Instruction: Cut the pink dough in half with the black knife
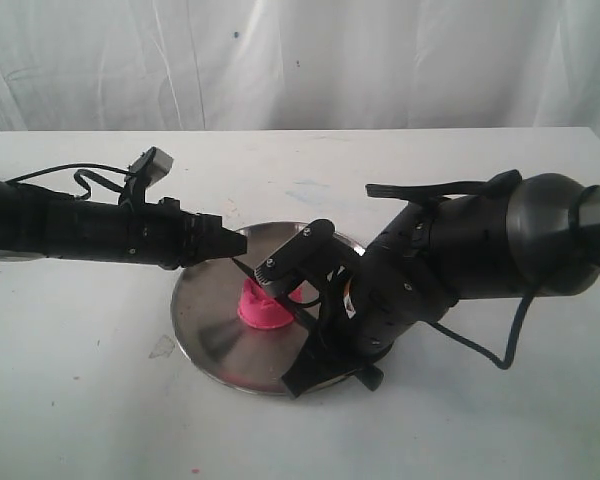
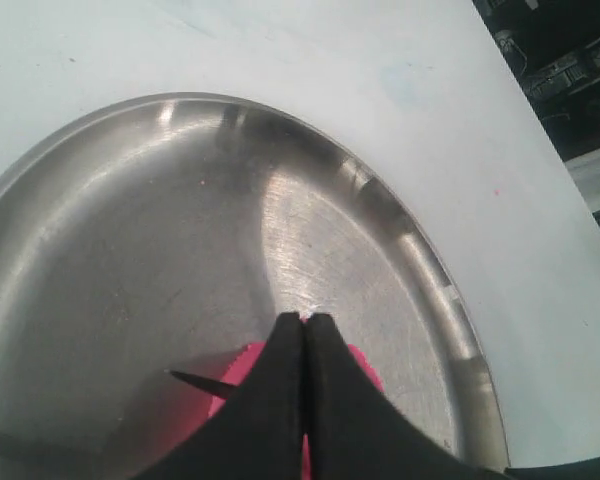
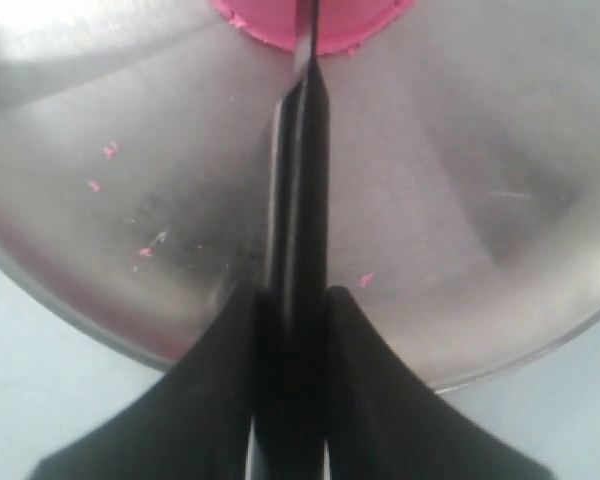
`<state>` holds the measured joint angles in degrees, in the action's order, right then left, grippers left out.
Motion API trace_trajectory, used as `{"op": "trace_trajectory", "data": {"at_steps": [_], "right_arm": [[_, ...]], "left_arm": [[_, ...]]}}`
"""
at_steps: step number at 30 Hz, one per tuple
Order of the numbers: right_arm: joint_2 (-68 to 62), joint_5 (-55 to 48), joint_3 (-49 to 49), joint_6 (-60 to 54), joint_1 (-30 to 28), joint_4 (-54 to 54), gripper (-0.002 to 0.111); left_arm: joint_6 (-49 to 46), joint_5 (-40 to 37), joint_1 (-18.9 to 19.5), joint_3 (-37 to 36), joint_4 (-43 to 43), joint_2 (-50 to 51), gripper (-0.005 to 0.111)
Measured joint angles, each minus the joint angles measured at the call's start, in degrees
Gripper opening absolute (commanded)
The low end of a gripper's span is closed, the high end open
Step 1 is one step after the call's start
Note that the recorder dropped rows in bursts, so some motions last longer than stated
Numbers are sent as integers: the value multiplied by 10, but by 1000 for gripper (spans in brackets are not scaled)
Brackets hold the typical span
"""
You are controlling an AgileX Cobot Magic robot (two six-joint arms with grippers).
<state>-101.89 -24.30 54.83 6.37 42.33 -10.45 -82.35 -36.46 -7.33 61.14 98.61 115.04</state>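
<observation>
Pink dough (image 1: pixel 264 308), soft, likely sticky, on steel plate (image 1: pixel 205 325); black knife (image 3: pixel 298 200) (stiff, slim) clamped by handle in right pincer (image 3: pixel 290 300); left pincer (image 2: pixel 304 330) closed, empty.

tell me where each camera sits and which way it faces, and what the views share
Exterior view: off the arms, looking down at the table; both arms show.
Left wrist view: on the left arm, facing the plate; shut left tool over the pink dough.
Right wrist view: on the right arm; right tool grips the black knife.
All three share plate, dough, knife.
</observation>
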Motion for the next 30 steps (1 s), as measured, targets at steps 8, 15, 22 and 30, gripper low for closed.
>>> {"op": "trace_trajectory", "data": {"at_steps": [8,15,22,30], "right_arm": [[0,-1,0,0,0,1,0],[0,-2,0,9,0,1,0],[0,-2,0,10,0,1,0],[10,-9,0,10,0,-2,0]], "left_arm": [[0,-1,0,7,0,27,0],[0,-7,0,16,0,33,0],[0,-5,0,16,0,33,0],[0,-7,0,16,0,43,0]]}}
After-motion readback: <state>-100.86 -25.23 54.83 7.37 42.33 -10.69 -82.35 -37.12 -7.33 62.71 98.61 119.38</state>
